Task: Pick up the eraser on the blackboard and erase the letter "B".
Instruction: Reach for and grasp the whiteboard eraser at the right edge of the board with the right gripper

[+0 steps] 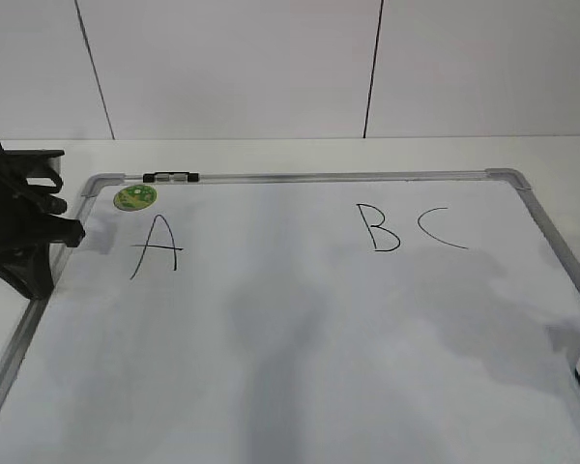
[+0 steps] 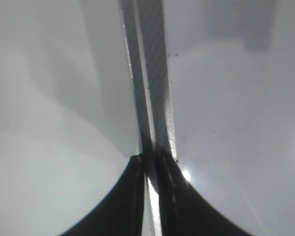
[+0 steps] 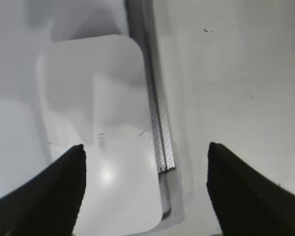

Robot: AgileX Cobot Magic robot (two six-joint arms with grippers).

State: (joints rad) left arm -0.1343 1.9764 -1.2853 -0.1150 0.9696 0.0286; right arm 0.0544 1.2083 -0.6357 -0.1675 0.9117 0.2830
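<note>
Eraser (image 3: 101,142) lying at board's (image 1: 300,338) right edge, below spread right gripper (image 3: 145,162). Left gripper (image 2: 146,164) pressed together over left frame. "B" (image 1: 377,228) unerased.

white table (image 1: 271,153) carries the whiteboard (image 1: 300,329).

A small round green magnet (image 1: 134,197) sits near the far left corner of the board, just above a black letter A (image 1: 155,247). A black C (image 1: 441,228) is drawn toward the far right corner. A little black and clear clip (image 1: 171,177) sits on the far edge, and a white wall (image 1: 271,68) with thin dark lines stands behind the white table (image 1: 367,155).
</note>
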